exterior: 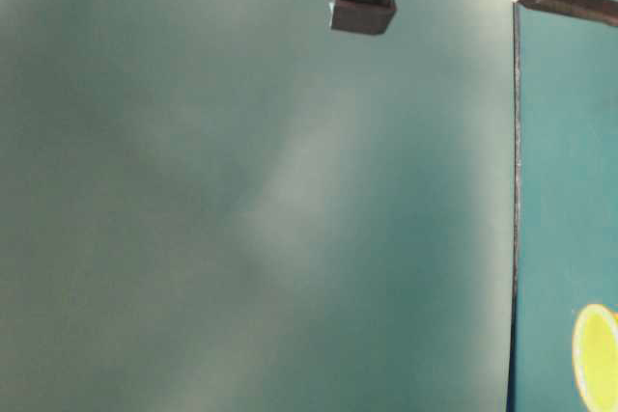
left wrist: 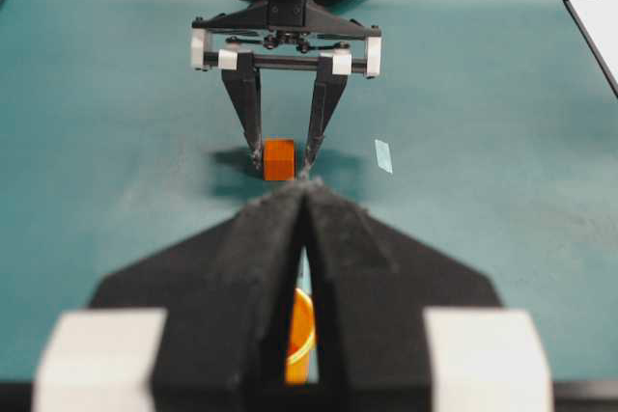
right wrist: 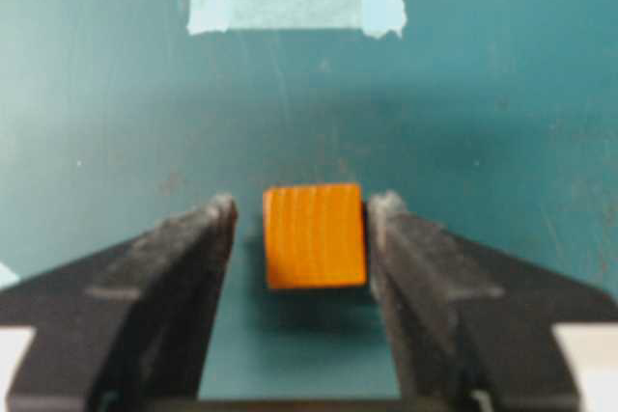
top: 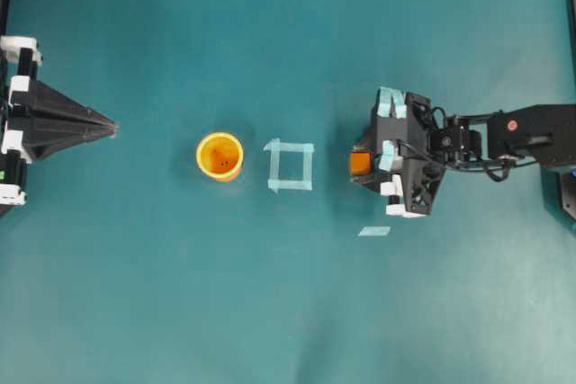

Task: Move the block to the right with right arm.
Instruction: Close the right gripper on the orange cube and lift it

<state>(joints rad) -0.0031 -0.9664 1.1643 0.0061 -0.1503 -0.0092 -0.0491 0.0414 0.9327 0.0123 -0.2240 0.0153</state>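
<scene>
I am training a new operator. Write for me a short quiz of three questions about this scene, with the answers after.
1. True or false: the small orange wooden cube lies inside the pale tape square.
2. The round yellow-orange cup stands: A) between the left tool and the tape square; B) inside the tape square; C) beside the cube, touching it.
3. Which tool has its fingers on either side of the cube?

Key
1. False: in the overhead view it lies right of the square.
2. A.
3. The right tool, jaws open, with a gap at one finger.
</scene>
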